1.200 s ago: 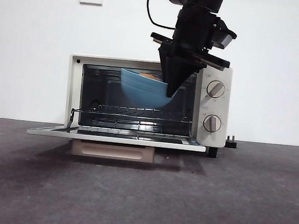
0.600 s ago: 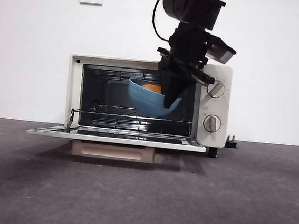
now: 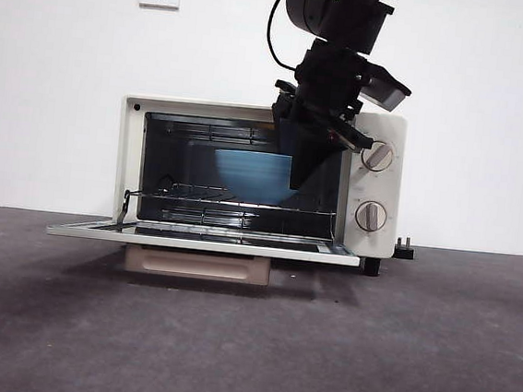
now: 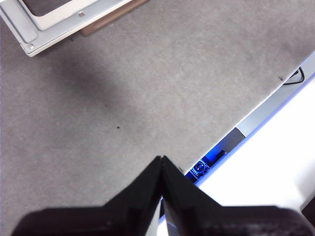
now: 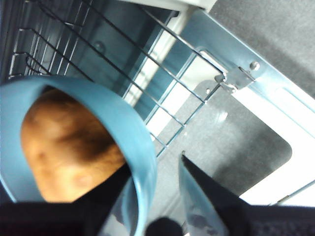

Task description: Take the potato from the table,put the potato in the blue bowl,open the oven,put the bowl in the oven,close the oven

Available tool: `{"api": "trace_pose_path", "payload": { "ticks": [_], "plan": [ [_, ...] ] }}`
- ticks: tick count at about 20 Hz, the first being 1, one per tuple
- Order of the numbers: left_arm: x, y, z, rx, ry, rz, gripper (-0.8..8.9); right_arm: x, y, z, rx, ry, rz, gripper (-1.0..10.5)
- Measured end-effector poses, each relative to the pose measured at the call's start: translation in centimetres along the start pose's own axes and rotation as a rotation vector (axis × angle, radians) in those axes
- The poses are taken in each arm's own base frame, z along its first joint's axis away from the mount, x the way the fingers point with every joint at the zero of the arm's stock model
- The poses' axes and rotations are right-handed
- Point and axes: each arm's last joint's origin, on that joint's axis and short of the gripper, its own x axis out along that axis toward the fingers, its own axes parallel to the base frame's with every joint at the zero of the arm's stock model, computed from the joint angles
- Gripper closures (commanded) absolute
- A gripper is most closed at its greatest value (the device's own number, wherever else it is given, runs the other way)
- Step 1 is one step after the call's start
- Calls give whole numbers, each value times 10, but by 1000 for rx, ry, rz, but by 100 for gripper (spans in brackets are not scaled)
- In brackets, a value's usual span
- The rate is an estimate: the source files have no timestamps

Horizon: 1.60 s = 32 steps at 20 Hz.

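Note:
The oven [image 3: 132,146] stands with its door [image 3: 201,242] folded down flat. Inside, the blue bowl [image 3: 249,176] sits level on the wire rack [image 3: 197,194], toward the right. In the right wrist view the orange-tan potato [image 5: 69,147] lies in the bowl [image 5: 140,147]. My right gripper [image 3: 298,183] reaches into the oven mouth from above. It is open [image 5: 155,169]: one jaw is inside the bowl by the potato, the other outside, a gap away from the wall. My left gripper [image 4: 162,160] is shut and empty above the table [image 4: 123,98].
The open door juts out toward the front, with its tan handle [image 3: 197,264] hanging under it. Two knobs [image 3: 376,156] are on the oven's right panel, close to my right arm. A black plug [image 3: 405,250] lies behind the oven. The table's edge [image 4: 256,113] runs near my left gripper.
The bowl went from tilted and lifted in the right gripper to level on the rack, further inside. The right gripper's jaws have parted from the bowl's wall.

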Motion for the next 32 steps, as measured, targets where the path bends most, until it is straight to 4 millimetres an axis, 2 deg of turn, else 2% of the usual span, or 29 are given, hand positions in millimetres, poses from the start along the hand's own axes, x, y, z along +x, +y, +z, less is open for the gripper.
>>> {"api": "trace_pose_path", "payload": {
  "ticks": [7, 13, 21, 26, 29, 32],
  "plan": [
    [0, 0, 0, 0, 0, 0, 819, -1, 6, -2, -54, -2, 63, 810],
    [0, 0, 0, -2, 0, 0, 819, -7, 12, -14, -128, -11, 87, 811],
    [0, 0, 0, -34, 0, 0, 819, -20, 11, -13, -237, -11, 17, 821],
    [0, 0, 0, -40, -1, 0, 819, -52, 27, -11, -435, -51, 64, 822],
    [0, 0, 0, -48, -3, 0, 819, -81, 35, -10, -608, -92, 72, 824],
    [2, 0, 7, -48, -50, -1, 819, -114, 31, -20, -834, -197, -16, 825]
  ]
}}
